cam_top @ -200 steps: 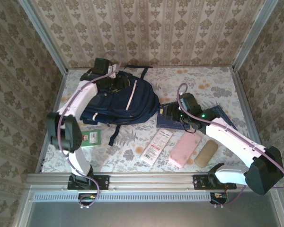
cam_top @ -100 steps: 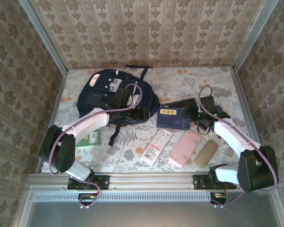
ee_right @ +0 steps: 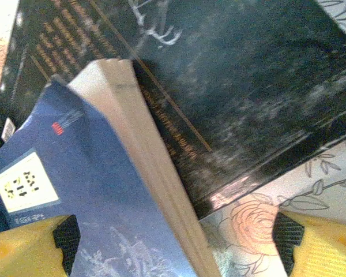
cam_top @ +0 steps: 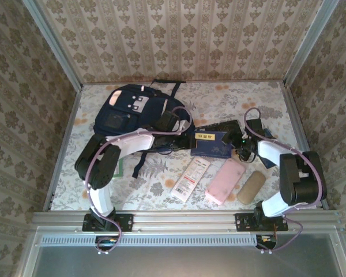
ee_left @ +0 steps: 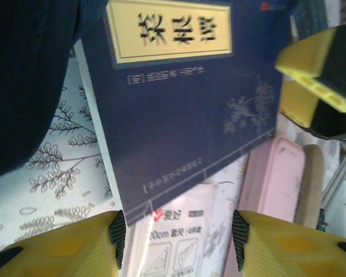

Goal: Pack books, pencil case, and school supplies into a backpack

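Swung rightward, left arm [cam_top: 132, 140] now covers most of the green booklet [cam_top: 120, 168].

Left arm [cam_top: 127, 141] is folded at the elbow, its forearm laid toward the right jaws. The left gripper [cam_top: 183, 131] is shown with jaws partly spread, nothing clamped between its fingers [ee_left: 294, 245]. Right arm [cam_top: 297, 173] is bent back, its forearm turned toward the left jaws. The right gripper [cam_top: 242, 142] is spread wide, and one of its fingers [ee_left: 311, 75] is seen ahead of the left jaws.
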Available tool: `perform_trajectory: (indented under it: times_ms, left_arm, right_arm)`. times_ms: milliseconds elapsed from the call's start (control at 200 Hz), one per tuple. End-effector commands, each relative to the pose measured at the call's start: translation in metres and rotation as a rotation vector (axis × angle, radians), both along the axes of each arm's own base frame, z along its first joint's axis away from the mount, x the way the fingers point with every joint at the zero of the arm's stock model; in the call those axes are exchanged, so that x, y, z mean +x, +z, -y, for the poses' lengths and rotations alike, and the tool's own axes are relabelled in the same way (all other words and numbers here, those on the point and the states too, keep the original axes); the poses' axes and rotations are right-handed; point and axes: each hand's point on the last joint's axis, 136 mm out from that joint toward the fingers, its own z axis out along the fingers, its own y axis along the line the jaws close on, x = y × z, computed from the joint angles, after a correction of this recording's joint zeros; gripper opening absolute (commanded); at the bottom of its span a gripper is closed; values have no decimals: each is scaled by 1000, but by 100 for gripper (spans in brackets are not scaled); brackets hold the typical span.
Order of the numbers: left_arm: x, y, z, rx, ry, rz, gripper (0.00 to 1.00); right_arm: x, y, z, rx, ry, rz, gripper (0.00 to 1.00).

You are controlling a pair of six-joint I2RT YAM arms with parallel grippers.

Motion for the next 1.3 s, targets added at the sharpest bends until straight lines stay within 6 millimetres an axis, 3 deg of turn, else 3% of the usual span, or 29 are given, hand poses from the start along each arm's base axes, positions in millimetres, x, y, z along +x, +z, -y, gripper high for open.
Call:
perform_trajectory:
  times_ms: [0,305,450,600,685,720,980,1145,1295]
  left_arm:
    - [4,-4,9,17,1,7,53]
    - [-8,-26,20,69,-57,-9,47]
    - [-12,-27,26,79,-89,-6,44]
    - [-13,-23,22,88,-90,6,43]
    - [-14,-16,19,87,-89,21,43]
    - [-14,-13,17,86,-88,23,43]
    - [-16,37,10,-20,-65,31,52]
    - [-17,78,-8,-100,-25,59,56]
    - [-20,89,-29,-100,6,78,58]
  right_arm:
    - [6,-5,-13,85,20,7,87]
    - [2,-2,-47,277,86,16,67]
    - [3,10,-51,304,103,43,51]
    - [-1,30,-40,233,88,90,35]
    - [-5,43,-31,168,69,117,21]
    - [-5,57,-28,154,66,159,17]
    - [-10,119,-41,123,141,310,1]
    - [-15,142,-48,144,164,368,0]
    - [-20,153,-59,156,217,383,0]
